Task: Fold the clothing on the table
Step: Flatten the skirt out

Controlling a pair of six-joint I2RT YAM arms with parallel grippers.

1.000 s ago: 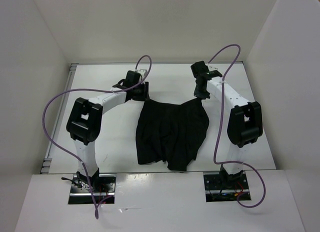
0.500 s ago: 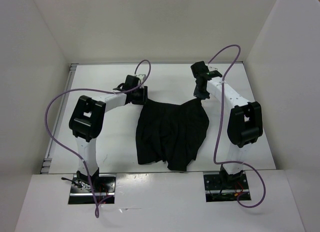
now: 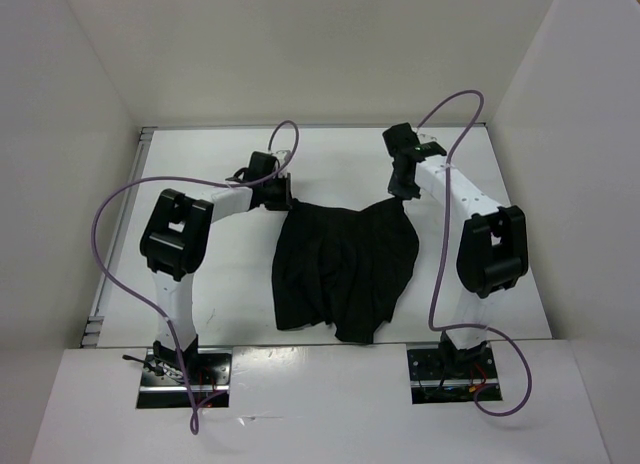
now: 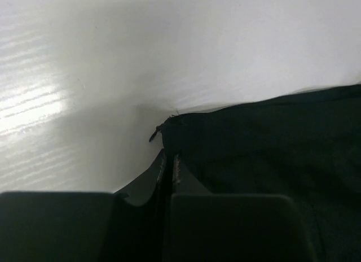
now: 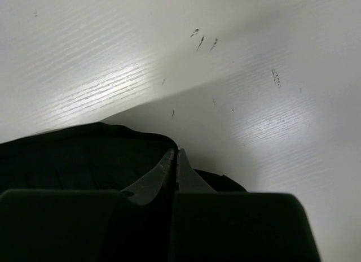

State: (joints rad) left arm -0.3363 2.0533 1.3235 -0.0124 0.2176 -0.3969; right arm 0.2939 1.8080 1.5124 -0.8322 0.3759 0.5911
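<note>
The clothing, a black skirt, lies spread on the white table between the two arms. My left gripper sits at the skirt's far left corner. In the left wrist view its jaws are shut, with the corner of the clothing pinched at the tips. My right gripper is at the far right corner. Seen from the right wrist, that gripper is shut on the edge of the clothing, with dark fabric on both sides of the tips.
White upright walls stand on the left, back and right of the table. Purple cables loop over both arms. The arm bases are bolted at the near edge.
My left gripper has gone from open to shut on the skirt's far left corner, after sliding slightly nearer to it. The right gripper and the skirt have barely moved.
</note>
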